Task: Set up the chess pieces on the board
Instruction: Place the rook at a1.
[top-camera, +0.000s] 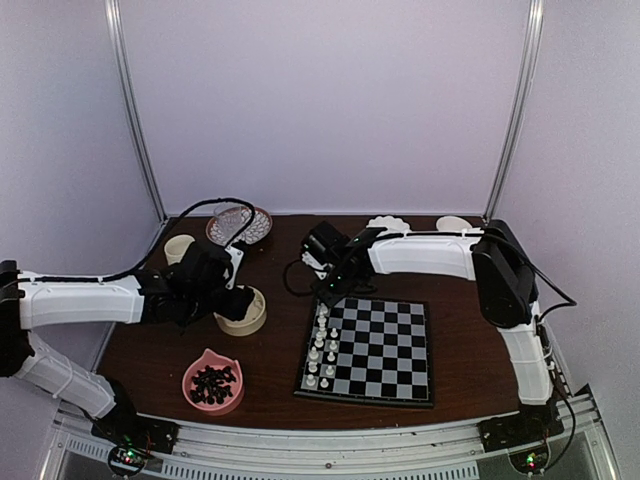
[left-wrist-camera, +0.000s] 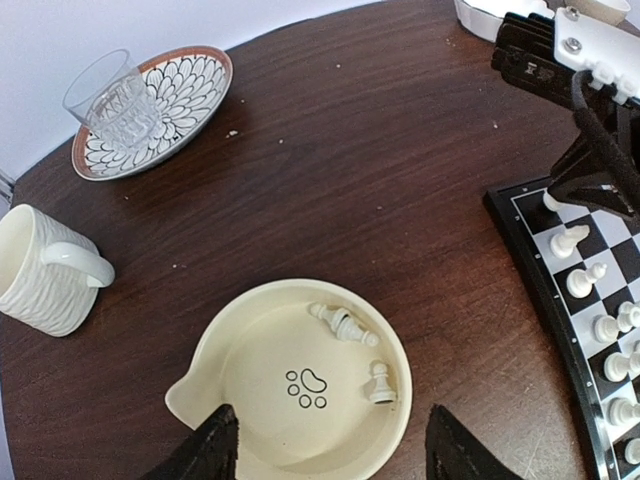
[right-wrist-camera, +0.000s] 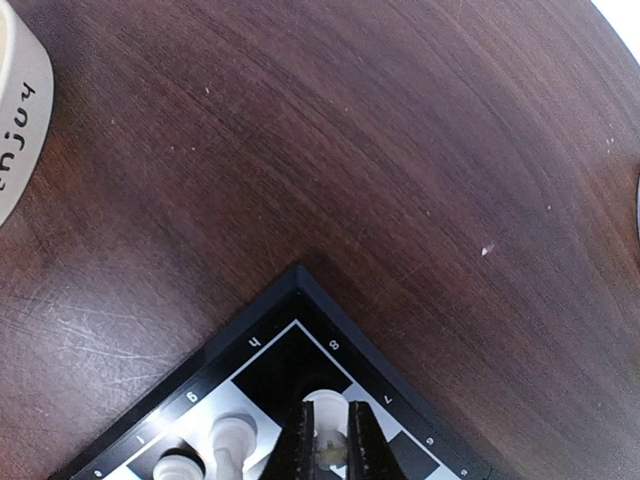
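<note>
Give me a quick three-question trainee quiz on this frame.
1. True or false: the right gripper is shut on a white piece at a corner square of the board.
2. What colour are the chessmen in the pink bowl? A white, B black, C both.
3. Which vessel does the open left gripper hang over?

Key: 1 true. 2 B. 3 the cream paw-print bowl.
</note>
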